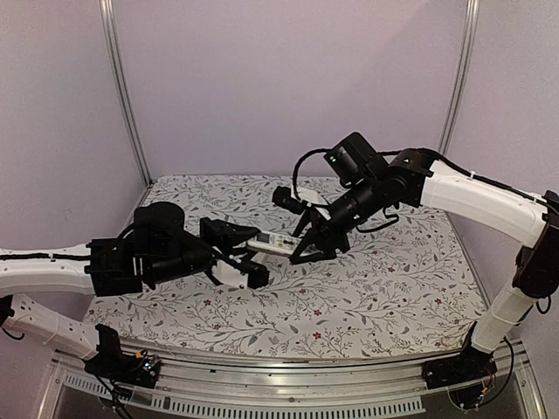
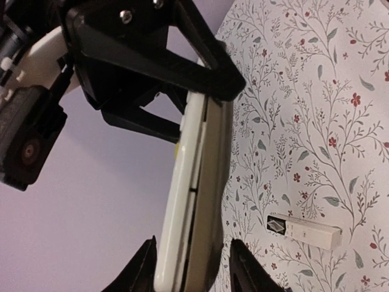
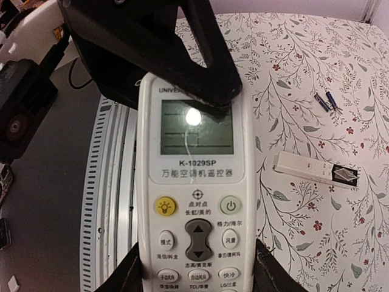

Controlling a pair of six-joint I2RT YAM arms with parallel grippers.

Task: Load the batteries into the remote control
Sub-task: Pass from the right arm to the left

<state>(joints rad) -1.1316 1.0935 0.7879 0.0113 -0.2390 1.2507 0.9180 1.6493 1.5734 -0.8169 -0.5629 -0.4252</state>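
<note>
Remote [image 3: 194, 201] btm cut off by frame; batteries [image 3: 325, 100] tiny, maybe two.

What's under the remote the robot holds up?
Flowered tablecloth, with a white block and two batteries lying off to one side. The spot straight under the remote is hidden by the remote itself.

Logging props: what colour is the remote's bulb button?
The bulb button is yellow, on the white remote control; the right wrist view shows it best.
</note>
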